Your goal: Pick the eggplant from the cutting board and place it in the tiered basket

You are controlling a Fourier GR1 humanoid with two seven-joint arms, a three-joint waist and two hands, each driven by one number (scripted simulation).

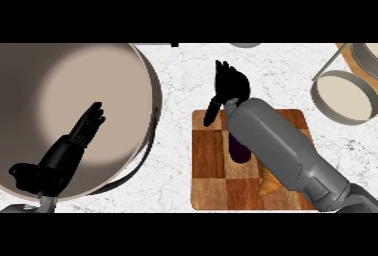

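A dark purple eggplant (240, 150) lies on the wooden cutting board (210, 165), mostly hidden under my right forearm. My right hand (230, 87) is open with straight fingers, stretched past the board's far edge over the white counter, its thumb hanging over the board's top left corner. The tiered basket (343, 97) stands at the far right, a round grey-rimmed tray with a second tier above it. My left hand (77, 137) rests open at the left, fingers pointing up and right, over a large bowl.
A very large beige bowl (74, 80) fills the left half of the view. An orange-brown croissant-like item (268, 185) lies on the board beside my right forearm. White marbled counter (177, 85) shows between bowl and board.
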